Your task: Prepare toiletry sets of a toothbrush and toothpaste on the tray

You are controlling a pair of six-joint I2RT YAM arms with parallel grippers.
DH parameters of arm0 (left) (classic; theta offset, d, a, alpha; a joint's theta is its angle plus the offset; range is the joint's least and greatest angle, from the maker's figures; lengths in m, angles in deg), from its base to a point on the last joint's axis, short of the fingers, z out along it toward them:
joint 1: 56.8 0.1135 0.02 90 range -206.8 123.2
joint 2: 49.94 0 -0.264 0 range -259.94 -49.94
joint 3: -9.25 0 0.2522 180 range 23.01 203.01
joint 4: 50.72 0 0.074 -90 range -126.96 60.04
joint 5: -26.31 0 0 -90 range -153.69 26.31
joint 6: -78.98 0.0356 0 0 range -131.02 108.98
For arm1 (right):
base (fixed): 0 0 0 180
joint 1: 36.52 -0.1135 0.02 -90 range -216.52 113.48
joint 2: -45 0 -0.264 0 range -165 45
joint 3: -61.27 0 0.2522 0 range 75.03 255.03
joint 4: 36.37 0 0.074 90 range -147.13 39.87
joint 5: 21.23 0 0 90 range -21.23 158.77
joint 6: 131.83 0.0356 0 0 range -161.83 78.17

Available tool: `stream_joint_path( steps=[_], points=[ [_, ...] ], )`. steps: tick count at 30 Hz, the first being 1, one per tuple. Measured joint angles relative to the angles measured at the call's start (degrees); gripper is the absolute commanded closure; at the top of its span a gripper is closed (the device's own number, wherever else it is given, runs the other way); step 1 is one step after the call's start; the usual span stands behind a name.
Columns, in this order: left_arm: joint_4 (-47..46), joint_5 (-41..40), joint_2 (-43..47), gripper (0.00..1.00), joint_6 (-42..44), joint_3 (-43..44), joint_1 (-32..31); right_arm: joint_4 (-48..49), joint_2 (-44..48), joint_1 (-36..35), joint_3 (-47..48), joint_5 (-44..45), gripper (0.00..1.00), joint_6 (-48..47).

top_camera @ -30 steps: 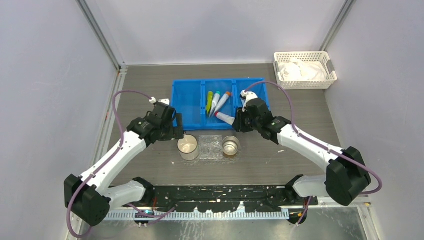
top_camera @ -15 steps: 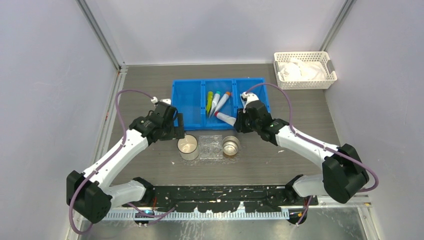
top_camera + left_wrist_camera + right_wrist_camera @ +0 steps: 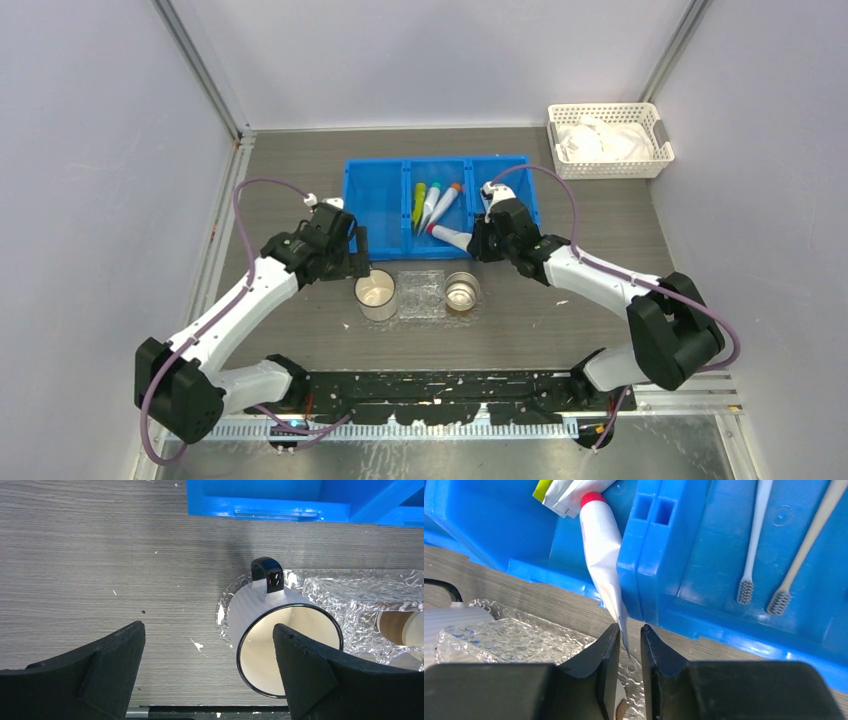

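While hovering at the near wall of the blue bin (image 3: 704,615), brackets the flat crimped tail of a white, red-capped toothpaste tube (image 3: 601,545) with the right hand (image 3: 629,630), fingers almost together, a sliver of gap showing; cannot tell whether clamped. Leaves the cap end ahead of the fingertips, inside the bin, tail draped over the wall toward the hand. Shows two toothbrushes (image 3: 751,540) ahead and right of this hand, in the next compartment. Finds the clear tray (image 3: 514,635) on the counter (image 3: 474,575), under and left of the fingers. Holds the left hand (image 3: 207,627) wide open, gripping nothing, a white mug (image 3: 270,610) under its right finger, on the tray's left end.
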Motion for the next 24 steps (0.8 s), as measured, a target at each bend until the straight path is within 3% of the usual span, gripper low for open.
stream_joint_path(
  steps=[8,17,24],
  points=[
    [-0.02,0.0,-0.66,0.0,0.07,0.0,0.0,2.69,-1.18,0.22,0.02,-2.62,0.81,0.11],
    [-0.52,0.15,-1.29,0.0,0.07,0.0,0.0,2.62,0.46,0.2,0.09,-3.26,0.96,0.07],
    [-0.92,0.5,-1.38,0.0,0.04,0.0,0.2,-5.46,2.4,0.22,5.29,-3.65,0.97,-0.15]
  ],
)
